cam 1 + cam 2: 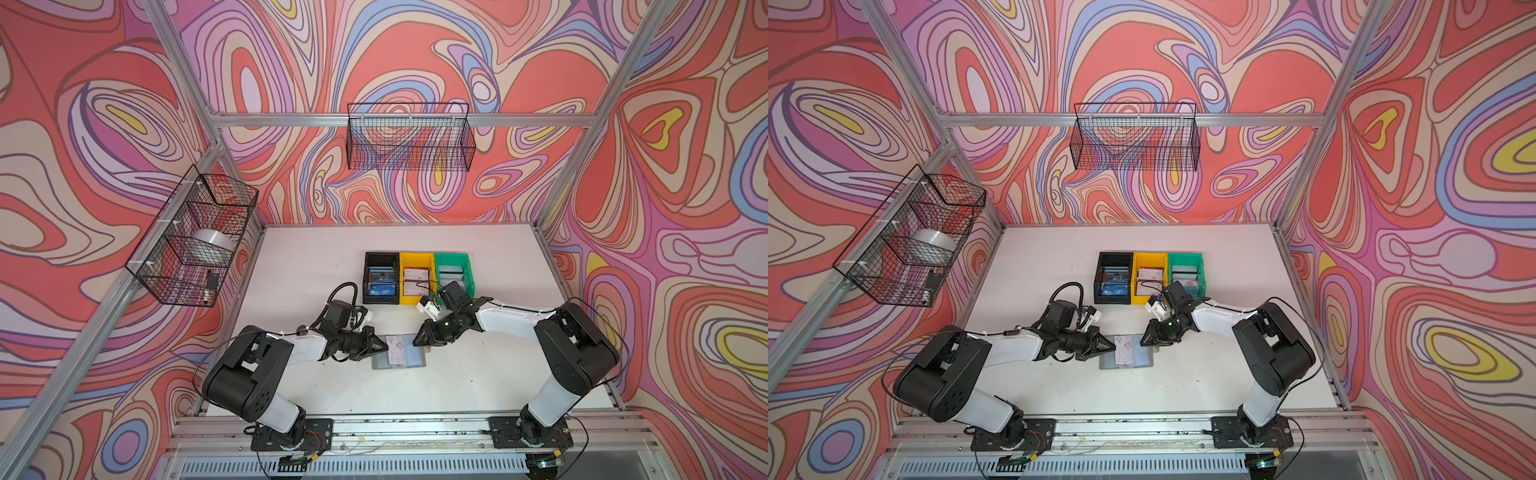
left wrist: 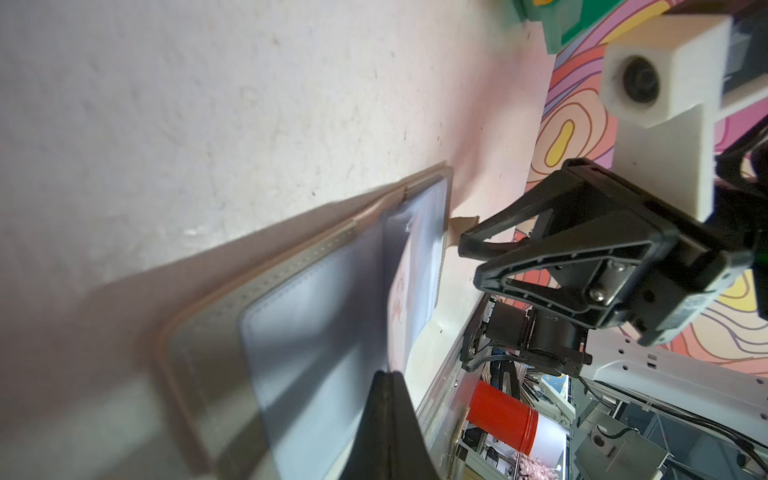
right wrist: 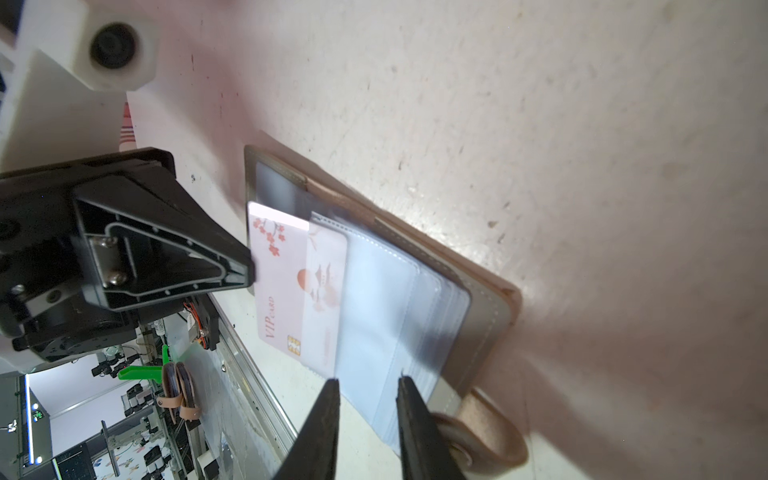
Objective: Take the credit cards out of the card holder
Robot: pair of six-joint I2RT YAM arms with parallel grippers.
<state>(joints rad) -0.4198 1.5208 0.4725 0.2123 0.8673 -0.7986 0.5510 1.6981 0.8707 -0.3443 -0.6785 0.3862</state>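
Pinching credit card (image 3: 286,270), partway out of open card holder (image 3: 482,316), in closed left gripper (image 3: 249,268).
Hovering right gripper (image 3: 368,380) near snap tab (image 3: 486,432), jaws part-open, gripping nothing.

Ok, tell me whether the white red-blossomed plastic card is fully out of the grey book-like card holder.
No: in the right wrist view, part of the white card lies under a clear sleeve.

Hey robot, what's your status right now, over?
Status: left gripper shut on white card edge. Card half out of its sleeve; card holder open flat on table. Then right gripper open at holder's tab end. Nothing in the way.
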